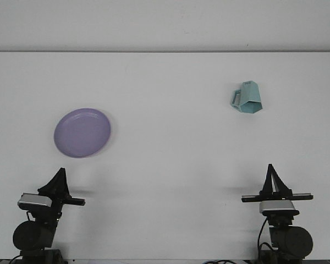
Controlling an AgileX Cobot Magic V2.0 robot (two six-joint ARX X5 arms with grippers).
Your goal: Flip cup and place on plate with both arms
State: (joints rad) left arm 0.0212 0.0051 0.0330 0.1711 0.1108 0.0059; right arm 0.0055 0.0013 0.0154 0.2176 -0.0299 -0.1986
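My work surface is a plain white table (165, 159) that fills almost the whole front view, matte and evenly lit, with only soft shadows beside my two arms. Its far edge meets a pale grey wall (165, 25) along a straight line near the top; no more of the room shows.

The pale teal faceted plastic cup with a side handle (247, 98) lies tipped on its side on the far right of the table, handle towards the left. The round lilac plastic plate (82, 132) sits flat on the left, well apart from the cup.

My left gripper (59, 179) rests low at the near left edge, just on my side of the plate and not touching it. My right gripper (271, 176) is rising at the near right edge, well short of the cup. Neither has hold of anything. From this angle the left pair of fingers reads as one dark wedge, so I cannot tell how far it is spread; the right pair meets at the tips.

The bases of both arms are cut off by the bottom edge, and I cannot make out the cup's opening.
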